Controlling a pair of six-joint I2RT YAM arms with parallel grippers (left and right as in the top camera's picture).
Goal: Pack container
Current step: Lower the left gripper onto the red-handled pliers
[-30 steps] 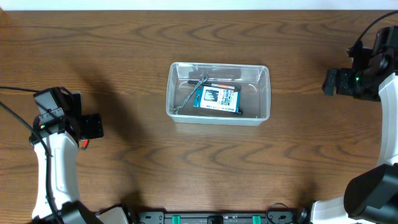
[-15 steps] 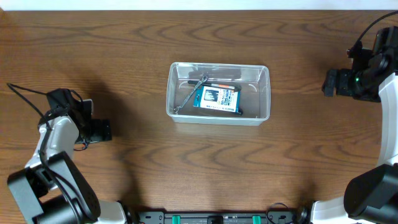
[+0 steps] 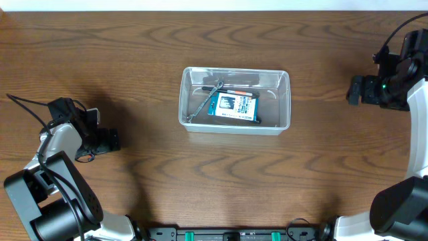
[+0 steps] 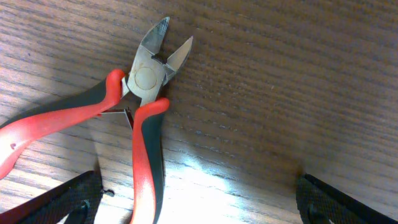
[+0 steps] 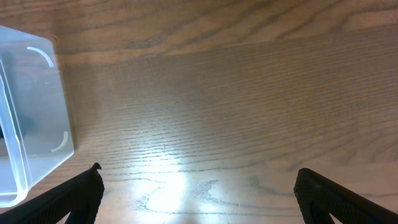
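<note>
The clear container (image 3: pixel 288 100) stands mid-table and holds a blue-and-white box (image 3: pixel 234 106), a small wrench (image 3: pixel 204 102) and a thin tool. Its corner shows at the left of the right wrist view (image 5: pixel 34 118). Red-handled cutters (image 4: pixel 144 106) lie flat on the wood in the left wrist view. My left gripper (image 4: pixel 199 205) is open low over them, with one handle between its fingers. In the overhead view the left gripper (image 3: pixel 107 140) is at the far left and hides the cutters. My right gripper (image 3: pixel 353 89) is open and empty, to the right of the container.
The table is dark wood. A black cable (image 3: pixel 27 102) trails from the left arm near the table's left edge. The right arm's body (image 3: pixel 408 87) stands at the right edge.
The left arm has dropped and turned, and its gripper has moved a little right and toward the front edge. The right arm and the container have not moved.
</note>
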